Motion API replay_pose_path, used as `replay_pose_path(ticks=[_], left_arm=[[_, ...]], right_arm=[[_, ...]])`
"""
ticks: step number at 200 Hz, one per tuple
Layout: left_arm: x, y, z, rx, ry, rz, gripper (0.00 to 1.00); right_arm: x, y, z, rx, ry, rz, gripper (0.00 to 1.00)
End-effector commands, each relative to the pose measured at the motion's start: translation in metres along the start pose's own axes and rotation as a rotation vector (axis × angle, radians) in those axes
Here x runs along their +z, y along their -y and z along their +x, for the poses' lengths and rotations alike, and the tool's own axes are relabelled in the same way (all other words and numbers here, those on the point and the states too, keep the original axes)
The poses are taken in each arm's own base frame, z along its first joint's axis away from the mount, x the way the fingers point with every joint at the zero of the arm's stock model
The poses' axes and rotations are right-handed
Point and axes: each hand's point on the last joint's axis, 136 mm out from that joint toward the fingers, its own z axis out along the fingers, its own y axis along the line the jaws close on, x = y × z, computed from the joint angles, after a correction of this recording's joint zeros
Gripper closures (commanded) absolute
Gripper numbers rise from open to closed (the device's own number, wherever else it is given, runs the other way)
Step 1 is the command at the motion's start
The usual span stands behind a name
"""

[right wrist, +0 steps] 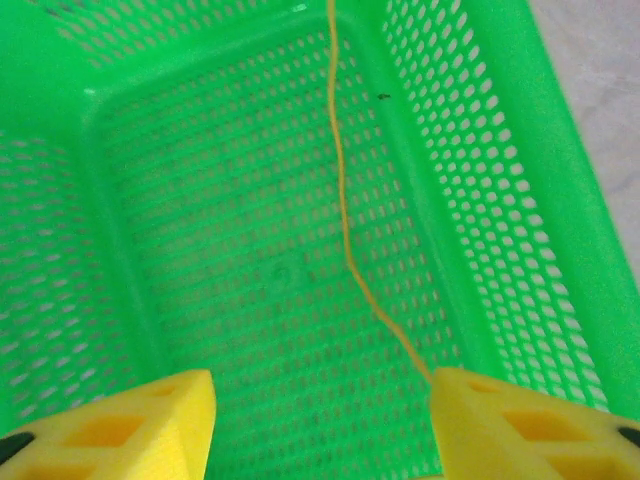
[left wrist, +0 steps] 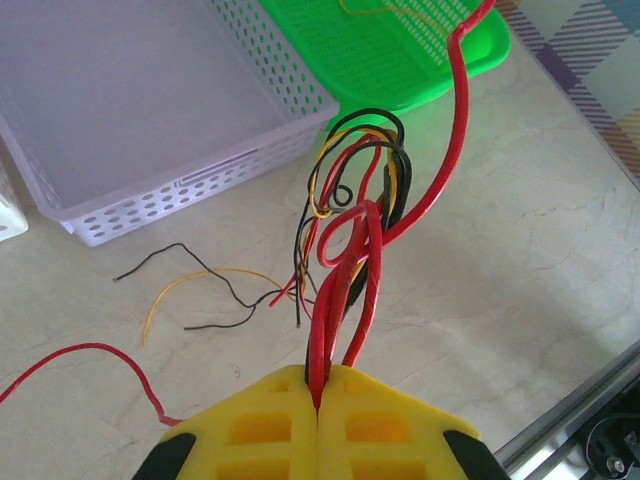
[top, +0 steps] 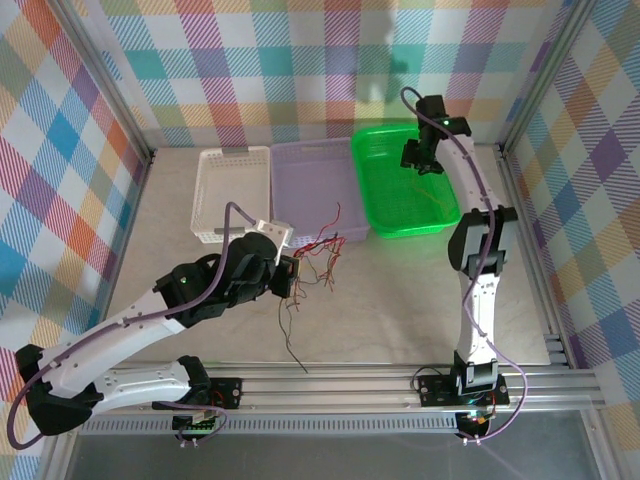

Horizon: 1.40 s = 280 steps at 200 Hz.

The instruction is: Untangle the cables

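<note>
Cables (top: 318,252) near lavender basket (top: 312,190) rim

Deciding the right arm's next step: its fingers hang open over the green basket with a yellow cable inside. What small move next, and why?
Probably lift the right fingers clear of the green basket and head for the bundle. The yellow cable lies ungripped on the basket floor, while the left fingers are shut on those tangled red, black and yellow cables.
</note>
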Motion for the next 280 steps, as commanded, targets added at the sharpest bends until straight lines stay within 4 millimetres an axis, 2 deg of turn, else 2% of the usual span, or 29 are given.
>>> replay_pose_path(ticks=[1, 26, 35, 52, 54, 67, 75, 80, 110, 131, 153, 168, 188, 211, 235, 280], left_arm=[[0.002, 0.013, -0.01, -0.014, 0.038, 0.041, 1.0], [0.008, 0.02, -0.015, -0.028, 0.038, 0.06, 1.0], [0.011, 0.023, -0.016, -0.041, 0.034, 0.069, 1.0], [0.016, 0.032, -0.018, -0.064, 0.031, 0.106, 1.0], [0.016, 0.033, -0.019, -0.067, 0.032, 0.113, 1.0], [0.019, 0.039, -0.021, -0.084, 0.031, 0.141, 1.0], [0.019, 0.042, -0.022, -0.097, 0.034, 0.157, 1.0], [0.021, 0.043, -0.022, -0.103, 0.032, 0.164, 1.0], [0.022, 0.052, -0.026, -0.151, 0.052, 0.23, 1.0], [0.024, 0.056, -0.027, -0.191, 0.063, 0.265, 1.0], [0.027, 0.06, -0.027, -0.229, 0.068, 0.295, 1.0], [0.027, 0.066, -0.031, -0.256, 0.082, 0.334, 1.0], [0.027, 0.069, -0.033, -0.28, 0.088, 0.359, 1.0], [0.025, 0.073, -0.033, -0.289, 0.085, 0.387, 1.0], [0.027, 0.072, -0.026, -0.292, 0.07, 0.387, 1.0], [0.032, 0.062, -0.012, -0.286, 0.048, 0.346, 1.0]], right_arm=[[-0.082, -0.014, -0.026, 0.042, 0.161, -0.124, 0.36], [-0.13, -0.017, -0.023, 0.048, 0.227, -0.205, 0.34], [-0.148, -0.023, -0.016, 0.051, 0.242, -0.264, 0.34], [-0.181, -0.041, 0.009, 0.047, 0.267, -0.434, 0.34], [-0.18, -0.044, 0.014, 0.045, 0.259, -0.454, 0.34], [-0.207, -0.06, 0.043, 0.025, 0.271, -0.61, 0.34], [-0.217, -0.071, 0.064, 0.004, 0.26, -0.706, 0.34], [-0.231, -0.076, 0.077, -0.014, 0.264, -0.772, 0.34], [-0.27, -0.105, 0.164, -0.144, 0.23, -1.035, 0.34], [-0.283, -0.119, 0.22, -0.234, 0.228, -1.14, 0.35], [-0.283, -0.128, 0.26, -0.286, 0.22, -1.208, 0.35], [-0.274, -0.131, 0.281, -0.324, 0.213, -1.204, 0.35], [-0.262, -0.137, 0.299, -0.352, 0.205, -1.209, 0.36], [-0.249, -0.143, 0.306, -0.359, 0.224, -1.17, 0.37], [-0.251, -0.146, 0.296, -0.308, 0.281, -1.167, 0.41], [-0.272, -0.136, 0.267, -0.208, 0.397, -1.144, 0.48]])
